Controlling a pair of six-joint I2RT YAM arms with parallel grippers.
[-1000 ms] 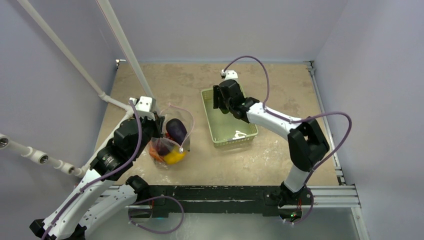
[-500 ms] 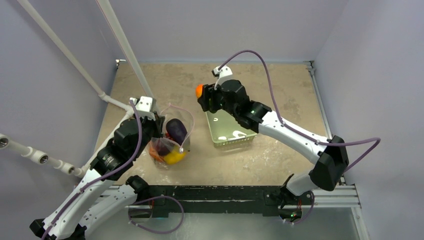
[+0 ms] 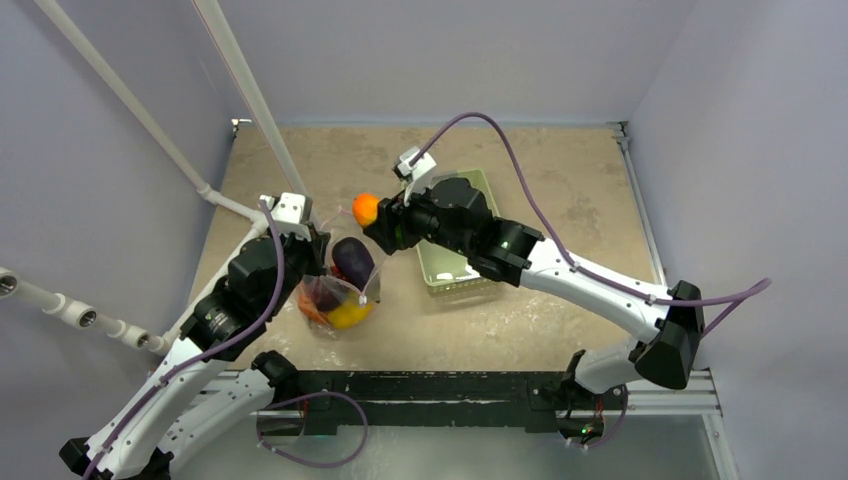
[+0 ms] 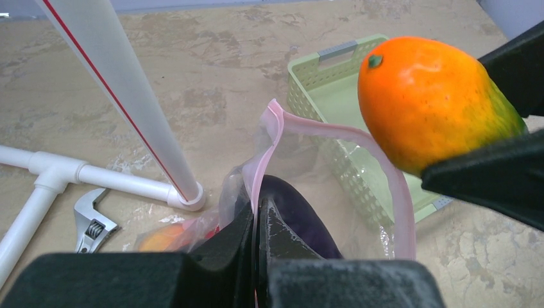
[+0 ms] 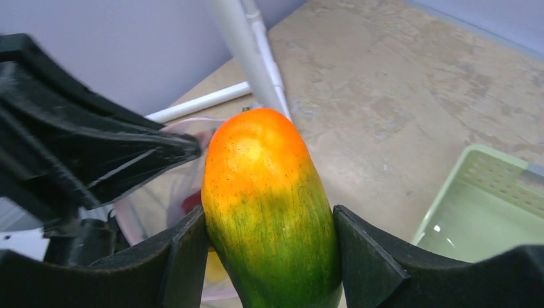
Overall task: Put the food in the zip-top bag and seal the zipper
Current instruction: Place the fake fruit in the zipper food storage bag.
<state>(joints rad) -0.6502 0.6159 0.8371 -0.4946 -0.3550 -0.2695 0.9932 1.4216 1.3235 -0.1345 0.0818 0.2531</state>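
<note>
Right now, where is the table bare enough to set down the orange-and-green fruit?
Bare tabletop lies between the pale green plastic basket and the right rail, and in the near strip between the clear zip-top bag and the black base bar. Crowded: left of the bag, with the left gripper, white pipes and a metal wrench.

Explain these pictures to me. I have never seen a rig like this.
Two robot arms are bolted at the near edge of a table. The wide picture looks down from above and behind them; the other two come from a camera on each wrist. The left gripper pinches the mouth of a clear zip-top bag, holding it open; an eggplant and other toy food sit inside. The right gripper holds an orange-and-green fruit in the air near the bag's mouth. A pale green basket stands beside the bag.
</note>
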